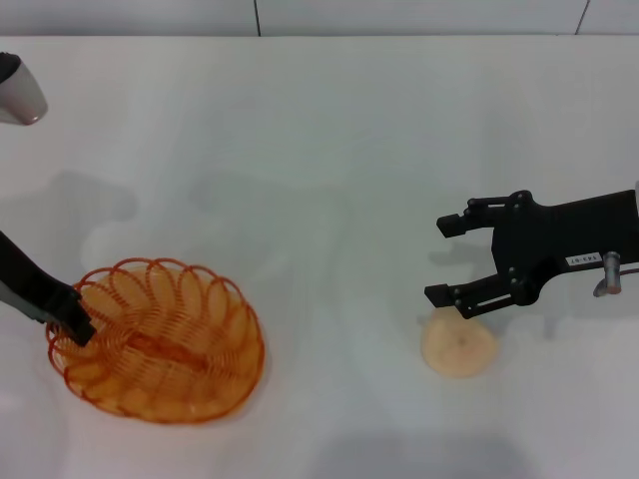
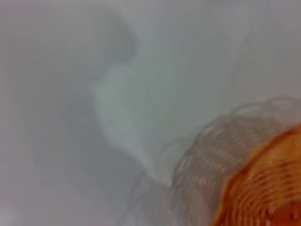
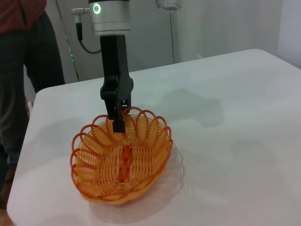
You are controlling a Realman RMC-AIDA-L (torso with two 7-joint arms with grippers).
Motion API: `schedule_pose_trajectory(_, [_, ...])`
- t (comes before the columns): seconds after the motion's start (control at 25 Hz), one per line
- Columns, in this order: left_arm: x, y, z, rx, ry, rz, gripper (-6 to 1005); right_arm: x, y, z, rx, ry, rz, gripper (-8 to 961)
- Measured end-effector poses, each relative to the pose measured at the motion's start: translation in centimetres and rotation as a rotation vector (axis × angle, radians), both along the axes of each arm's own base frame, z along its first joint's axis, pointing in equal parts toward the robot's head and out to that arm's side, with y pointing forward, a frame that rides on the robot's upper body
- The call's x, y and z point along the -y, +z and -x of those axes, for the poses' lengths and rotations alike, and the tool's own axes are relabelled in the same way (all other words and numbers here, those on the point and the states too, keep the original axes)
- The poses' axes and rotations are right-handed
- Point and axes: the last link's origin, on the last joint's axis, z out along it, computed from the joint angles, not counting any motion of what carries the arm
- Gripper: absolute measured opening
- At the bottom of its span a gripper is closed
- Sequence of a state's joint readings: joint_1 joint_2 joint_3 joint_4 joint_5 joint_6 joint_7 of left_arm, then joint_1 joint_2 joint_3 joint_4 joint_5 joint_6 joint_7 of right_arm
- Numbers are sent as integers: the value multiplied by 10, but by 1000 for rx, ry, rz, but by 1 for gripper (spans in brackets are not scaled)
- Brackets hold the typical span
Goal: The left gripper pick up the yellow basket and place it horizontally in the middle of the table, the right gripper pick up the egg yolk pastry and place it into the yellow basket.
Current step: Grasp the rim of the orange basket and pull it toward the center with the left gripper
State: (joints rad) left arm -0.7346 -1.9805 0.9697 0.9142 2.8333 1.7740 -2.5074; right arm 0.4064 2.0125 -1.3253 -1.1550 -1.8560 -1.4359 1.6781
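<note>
Left gripper point(image 1: 78, 324) closing on the rim of the yellow basket point(image 1: 160, 344), near the table's point(image 1: 329, 150) front-left corner. Right gripper point(image 1: 451, 261) gapes empty over the egg yolk pastry point(image 1: 459, 344). Advice: lift level, carry basket centreward.

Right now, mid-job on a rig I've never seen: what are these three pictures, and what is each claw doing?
The wide picture looks down from the robot's head; the others come from cameras on each wrist. On the white table sit a yellow basket and an egg yolk pastry. The left gripper, on the arm with the green ring light, is at the basket's rim; the right wrist view shows it best, though its grip isn't clear. The right gripper hangs open above the pastry, holding nothing. The left wrist view shows only the basket's edge.
</note>
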Motion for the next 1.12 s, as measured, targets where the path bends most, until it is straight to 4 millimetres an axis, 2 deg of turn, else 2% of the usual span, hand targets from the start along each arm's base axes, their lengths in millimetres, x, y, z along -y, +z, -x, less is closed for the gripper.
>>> schedule_pose_trajectory(0.16, [-2, 0, -2, -1, -8, 1, 294, 0, 0, 0, 0, 2, -1, 871])
schedule_pose_trajectory(0.24, [-3, 1, -3, -2, -13, 1, 197, 0, 0, 0, 1, 7, -2, 871])
schedule_pose_trajectory(1.12, [-8, 6, -5, 21, -35, -30, 123, 0, 0, 0, 0, 10, -5, 872])
